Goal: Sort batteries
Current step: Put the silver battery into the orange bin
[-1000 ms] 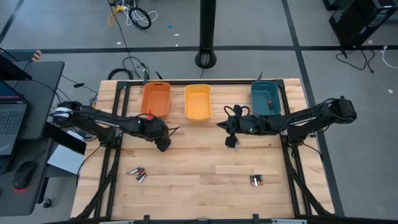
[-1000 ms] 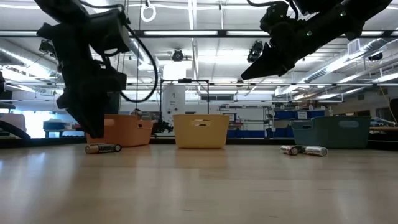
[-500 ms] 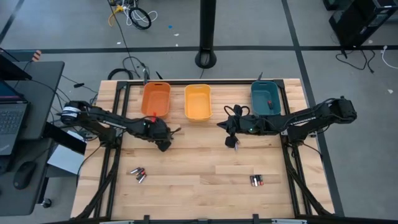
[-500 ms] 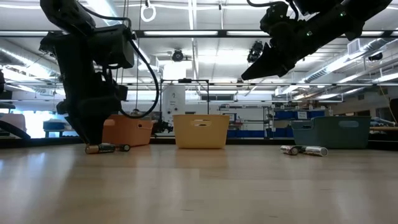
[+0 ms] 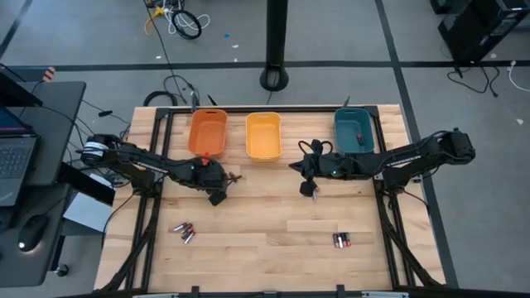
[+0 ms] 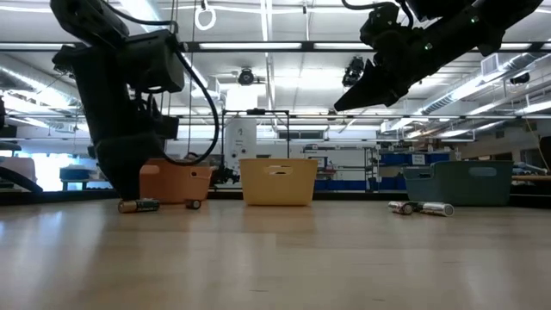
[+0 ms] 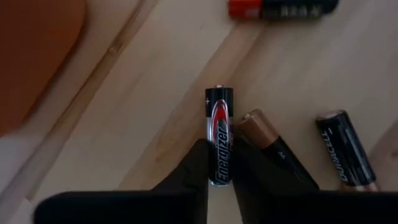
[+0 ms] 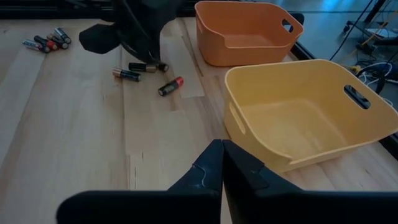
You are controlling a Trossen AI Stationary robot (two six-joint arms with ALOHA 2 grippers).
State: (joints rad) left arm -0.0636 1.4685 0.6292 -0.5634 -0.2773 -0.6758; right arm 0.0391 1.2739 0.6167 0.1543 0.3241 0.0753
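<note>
Left gripper (image 5: pixel 217 195): down at the desk (image 5: pixel 273 228) in front of the orange bin (image 5: pixel 208 132); its fingers (image 7: pixel 198 163) pinch a black Energizer battery (image 7: pixel 219 134).
Beside that battery: two black-and-copper batteries (image 7: pixel 345 148) lie on the wood just next to it, and a red-ended one (image 7: pixel 283 8) lies farther off.
Front-left batteries: a small cluster (image 5: pixel 184 231) lies near the desk's front left, well apart from the left gripper.
Bins: orange, yellow bin (image 5: pixel 263 135) and teal bin (image 5: pixel 354 130) stand in a row along the far edge.
Right gripper (image 5: pixel 315 189): raised above the desk in front of the yellow and teal bins, fingers pressed together, holding nothing.
Front-right batteries: a few (image 5: pixel 341 240) lie together near the front right.
Surface: pale wooden planks on a dark frame.
Room: grey floor, cables, a laptop (image 5: pixel 12 157) on a side table at the left; ceiling lights and shelving beyond.
</note>
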